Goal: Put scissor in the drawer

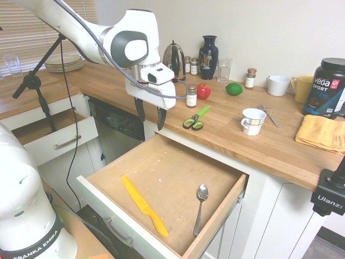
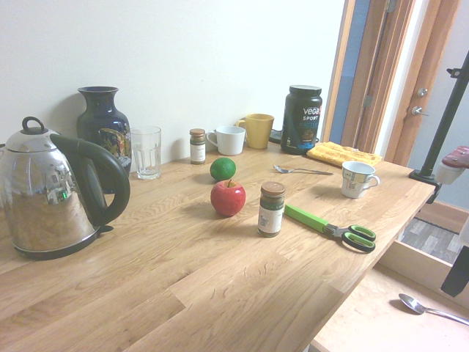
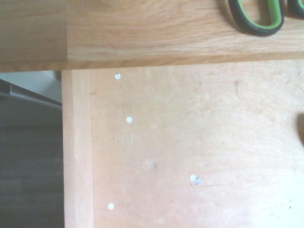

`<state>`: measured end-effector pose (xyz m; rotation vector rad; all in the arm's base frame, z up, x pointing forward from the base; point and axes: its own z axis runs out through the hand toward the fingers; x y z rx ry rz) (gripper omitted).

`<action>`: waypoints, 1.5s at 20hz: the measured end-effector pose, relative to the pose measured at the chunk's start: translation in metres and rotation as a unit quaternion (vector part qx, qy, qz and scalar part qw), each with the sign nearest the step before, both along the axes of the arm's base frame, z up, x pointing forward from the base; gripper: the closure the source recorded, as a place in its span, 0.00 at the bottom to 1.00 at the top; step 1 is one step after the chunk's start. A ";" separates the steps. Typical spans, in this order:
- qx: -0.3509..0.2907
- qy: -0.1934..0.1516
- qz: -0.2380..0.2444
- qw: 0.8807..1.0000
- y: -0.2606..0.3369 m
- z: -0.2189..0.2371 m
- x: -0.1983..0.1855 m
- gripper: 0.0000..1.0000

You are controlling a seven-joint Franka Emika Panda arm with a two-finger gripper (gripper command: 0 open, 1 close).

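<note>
The scissor [image 1: 195, 118] lies flat on the wooden counter near its front edge, green blade cover pointing back toward the apple; it also shows in the second exterior view [image 2: 333, 229], and its green-and-black handle loops [image 3: 259, 18] show in the wrist view. The drawer [image 1: 161, 178] stands pulled out below the counter, holding a yellow knife [image 1: 144, 205] and a spoon [image 1: 200, 207]. My gripper [image 1: 150, 115] hangs open above the drawer's back left corner, left of the scissor, with nothing between its fingers.
On the counter stand a spice jar [image 1: 191, 96], red apple [image 1: 203, 90], lime [image 1: 234, 89], white cup [image 1: 253, 121], kettle [image 1: 173, 60], vase [image 1: 208, 57], glass [image 1: 224, 70], protein tub [image 1: 325, 88] and yellow cloth [image 1: 322, 133]. A smaller white drawer [image 1: 54, 137] stands open at left.
</note>
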<state>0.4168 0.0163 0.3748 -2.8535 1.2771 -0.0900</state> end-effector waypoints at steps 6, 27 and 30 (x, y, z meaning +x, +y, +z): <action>0.000 -0.003 0.013 1.000 -0.001 0.003 0.008 0.00; -0.006 0.030 -0.021 0.999 -0.041 -0.013 0.211 0.00; -0.007 0.036 -0.024 0.999 -0.044 -0.023 0.217 0.00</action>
